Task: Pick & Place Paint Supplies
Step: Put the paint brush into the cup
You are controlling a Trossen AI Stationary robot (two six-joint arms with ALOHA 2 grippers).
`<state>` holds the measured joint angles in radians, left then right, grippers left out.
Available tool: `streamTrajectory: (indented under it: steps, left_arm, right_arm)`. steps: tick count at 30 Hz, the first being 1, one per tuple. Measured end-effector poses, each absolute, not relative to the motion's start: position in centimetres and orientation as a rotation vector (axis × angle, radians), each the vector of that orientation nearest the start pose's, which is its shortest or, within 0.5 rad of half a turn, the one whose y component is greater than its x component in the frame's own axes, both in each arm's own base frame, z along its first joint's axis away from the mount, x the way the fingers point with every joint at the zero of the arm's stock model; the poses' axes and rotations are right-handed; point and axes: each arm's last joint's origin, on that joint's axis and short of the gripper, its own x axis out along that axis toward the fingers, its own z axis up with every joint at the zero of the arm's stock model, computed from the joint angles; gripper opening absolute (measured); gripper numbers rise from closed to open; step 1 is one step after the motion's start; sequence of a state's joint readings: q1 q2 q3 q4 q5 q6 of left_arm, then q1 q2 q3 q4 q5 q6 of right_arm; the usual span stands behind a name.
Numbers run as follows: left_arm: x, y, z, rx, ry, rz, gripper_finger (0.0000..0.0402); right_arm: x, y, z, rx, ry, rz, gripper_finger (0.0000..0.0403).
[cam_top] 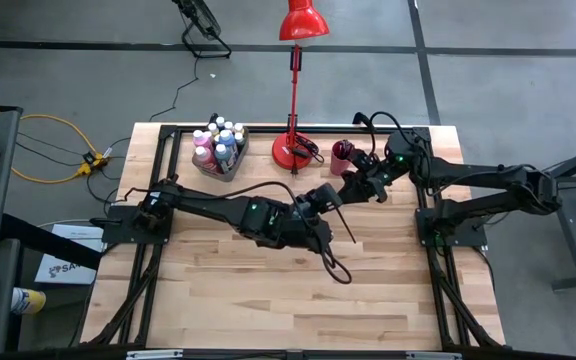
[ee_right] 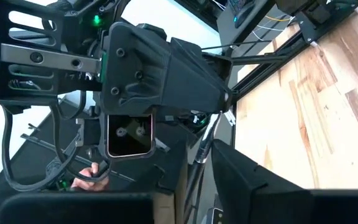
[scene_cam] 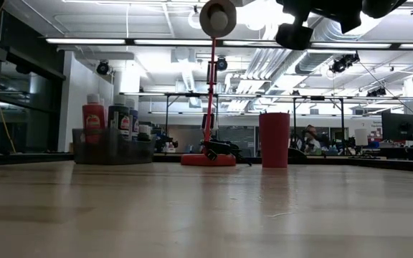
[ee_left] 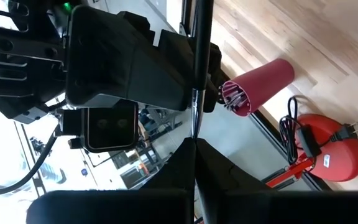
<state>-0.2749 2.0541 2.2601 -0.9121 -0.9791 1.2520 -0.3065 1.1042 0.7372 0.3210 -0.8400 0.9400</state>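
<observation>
Above the table's middle my left gripper [cam_top: 328,197] is shut on a thin dark-handled paintbrush [cam_top: 346,222]. The brush's free end slants toward the table's near edge. My right gripper [cam_top: 354,187] faces the left one from the right, and its fingers stand close on both sides of the same brush [ee_right: 205,140]. Just behind them the dark red cup [cam_top: 341,152] stands upright on the table, with brush handles in its mouth [ee_left: 236,98]. The paint bottles stand in the translucent grey bin [cam_top: 218,150] at the far left. My left gripper pinches the paintbrush's shaft [ee_left: 195,127] between its two fingers, which lie across it. The brush is lifted clear of the table. My right gripper closes on the brush near its metal ferrule [ee_right: 202,149], coming level from the table's right. Its fingers lie across the shaft, close beside the left gripper's hold.
A red desk lamp [cam_top: 293,150] stands between the bin and the cup, its base [scene_cam: 208,159] on the table and its cord [ee_left: 303,134] beside it. A cable loop [cam_top: 338,268] hangs from the left arm. Bare wood [cam_top: 268,300] covers the table's near half.
</observation>
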Motion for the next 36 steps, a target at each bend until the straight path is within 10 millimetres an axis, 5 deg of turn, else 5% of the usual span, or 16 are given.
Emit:
streamTrajectory:
  steps: [11,21,31,36]
  left_arm:
    - [42.8,-9.0,39.5,1.550,0.938,0.266,0.0000]
    - [42.8,-8.9,39.5,1.470,0.934,0.347,0.0008]
    - [42.2,-8.7,38.9,1.434,0.994,0.388,0.0132]
    - [40.4,-7.1,37.7,1.139,1.075,0.483,0.0168]
  right_arm:
    - [23.4,-5.2,30.3,0.898,0.278,0.483,0.0014]
    - [23.3,-5.6,30.3,0.879,0.254,0.446,0.0008]
    - [21.9,-9.1,30.4,0.862,0.182,0.288,0.0006]
    - [20.1,-11.8,30.4,0.777,0.108,0.072,0.0006]
